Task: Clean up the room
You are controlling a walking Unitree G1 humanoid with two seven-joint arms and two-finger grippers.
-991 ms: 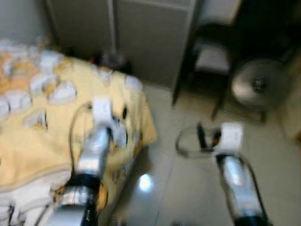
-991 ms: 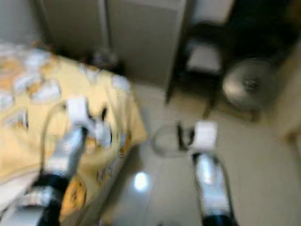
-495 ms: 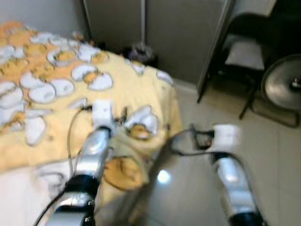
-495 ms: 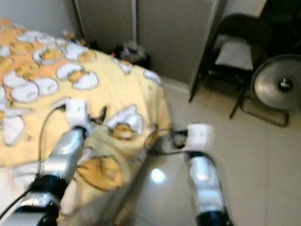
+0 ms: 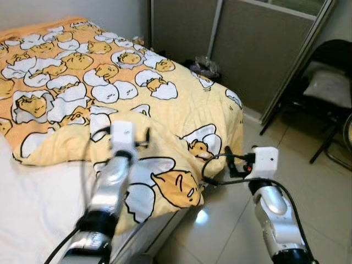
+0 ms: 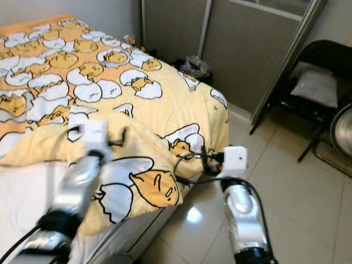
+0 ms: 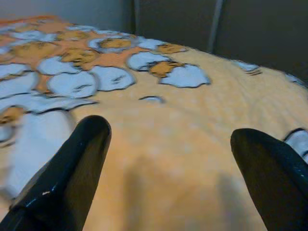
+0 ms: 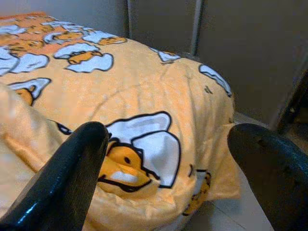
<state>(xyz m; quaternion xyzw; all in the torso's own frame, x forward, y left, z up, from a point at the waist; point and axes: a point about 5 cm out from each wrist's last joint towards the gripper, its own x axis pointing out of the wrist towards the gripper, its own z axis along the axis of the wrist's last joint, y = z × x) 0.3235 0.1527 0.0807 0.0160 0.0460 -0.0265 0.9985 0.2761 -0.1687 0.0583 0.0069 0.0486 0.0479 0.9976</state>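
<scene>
A yellow blanket (image 5: 165,104) printed with egg characters covers the bed, with its near edge folded back and bunched over the white sheet (image 5: 33,198). My left gripper (image 5: 140,137) hovers just above that folded edge; in the left wrist view its fingers (image 7: 82,149) stand wide apart over the blanket (image 7: 168,96). My right gripper (image 5: 230,164) is held beside the blanket's hanging corner at the foot of the bed. It is open too (image 8: 168,134), facing the blanket (image 8: 144,96), with nothing between its fingers.
Grey sliding door panels (image 5: 258,49) stand behind the bed. A dark bag (image 5: 204,67) lies on the floor by them. A black folding chair with a white cushion (image 5: 327,82) and a fan (image 6: 344,129) stand at the right. Glossy tile floor (image 5: 220,231) lies right of the bed.
The whole picture has swung left and sharpened, so the bed takes up more of it and the fan has slid to the right edge. Both arms hold about the same pose.
</scene>
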